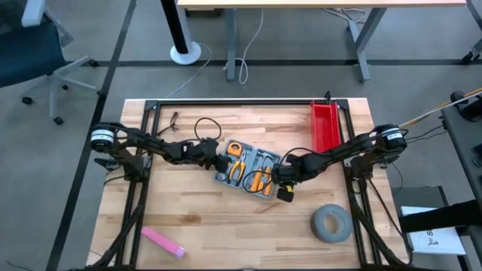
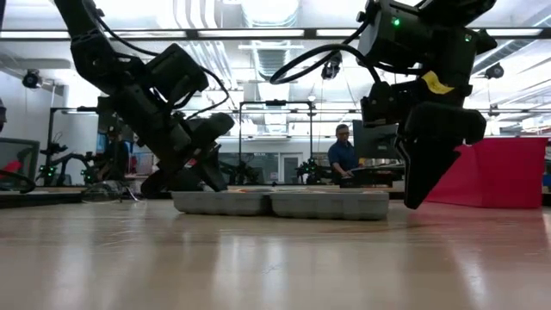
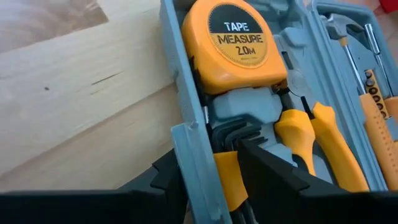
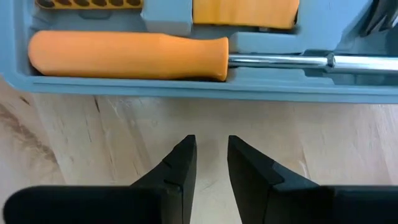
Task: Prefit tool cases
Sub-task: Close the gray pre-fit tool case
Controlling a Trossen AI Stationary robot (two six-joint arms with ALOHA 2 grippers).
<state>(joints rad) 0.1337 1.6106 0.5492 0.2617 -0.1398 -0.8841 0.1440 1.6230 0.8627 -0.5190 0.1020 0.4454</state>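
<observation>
The open tool case point(image 1: 247, 168) lies flat mid-bench, tools showing. The left end effector point(image 3: 211, 180) straddles the case's outer wall beside the tape measure point(image 3: 236, 46), closing on that rim. The right end effector point(image 4: 211, 165) hangs just off the case's opposite long edge, fingers nearly together, grasping nothing. The case looks like stiff, smooth, fairly light plastic that would slide easily; its raised rim seems the sensible hold. From bench level the case's ends show between the arms, and any latch is out of sight.

- High view: straight down over the table point(image 1: 188, 226).
- Low view: table-height, level, facing the room.
- Wrist views: close on the case point(image 3: 186, 149), shared by all.
</observation>
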